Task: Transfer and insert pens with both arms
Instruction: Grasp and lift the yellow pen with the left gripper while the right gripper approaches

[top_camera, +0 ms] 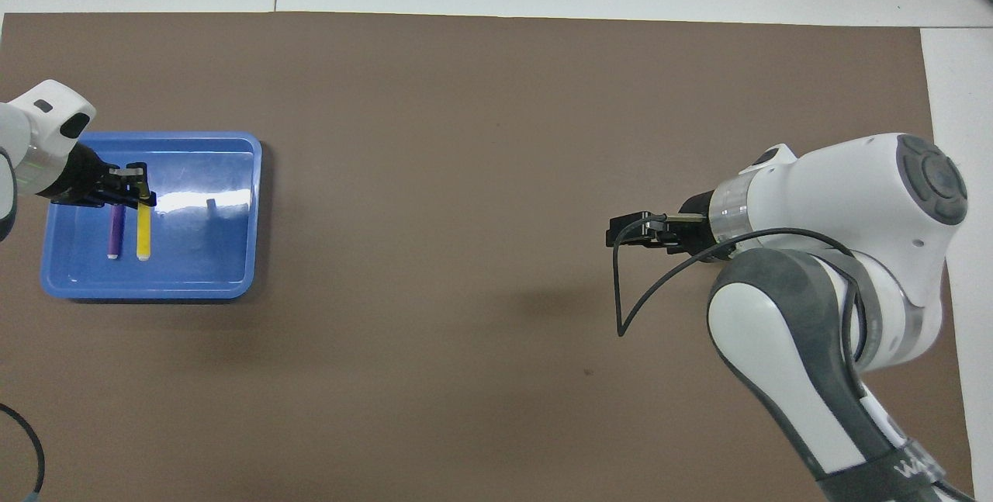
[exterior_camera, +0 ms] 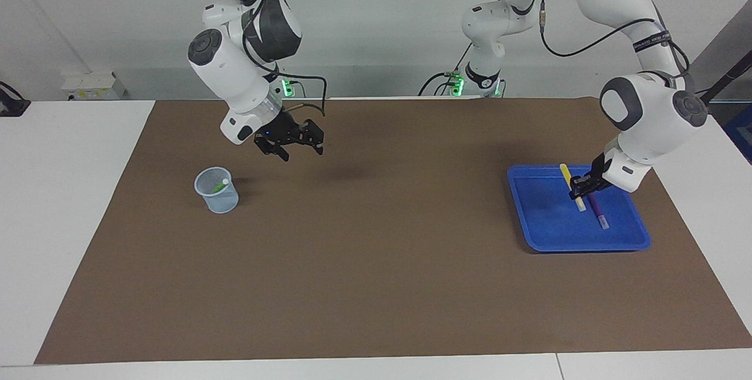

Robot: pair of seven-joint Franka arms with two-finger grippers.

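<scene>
Pens lie split between the 2 ends of the table: the yellow pen point(exterior_camera: 571, 187) is pinched between the closed fingers of the left gripper point(exterior_camera: 580, 185), which is raised above the blue tray point(exterior_camera: 552, 233) at the left arm's end, the pen held about level, clear of the tray floor, with its yellow end sticking out past the fingers. Below it the purple pen point(exterior_camera: 598, 211) lies flat on the tray floor, not held. The left arm point(exterior_camera: 646, 110) bends down steeply from its base, its wrist angled toward the tray. At the right arm's end, the green pen point(exterior_camera: 220, 186) stands leaning inside a clear cup point(exterior_camera: 216, 191), pale end up. The right gripper point(exterior_camera: 296, 144) hangs in the air over the bare mat near the cup, nothing in it, fingers spread apart; in the overhead view the right gripper point(top_camera: 632, 229) points toward the table's middle, with a black cable looping below it. The right arm point(exterior_camera: 235, 69) slopes down from above, wrist tilted. A brown mat point(exterior_camera: 376, 286) covers most of the white table point(exterior_camera: 59, 192). A pale grey wall runs along the robots' edge, where 2 smaller arm bases glow green.
</scene>
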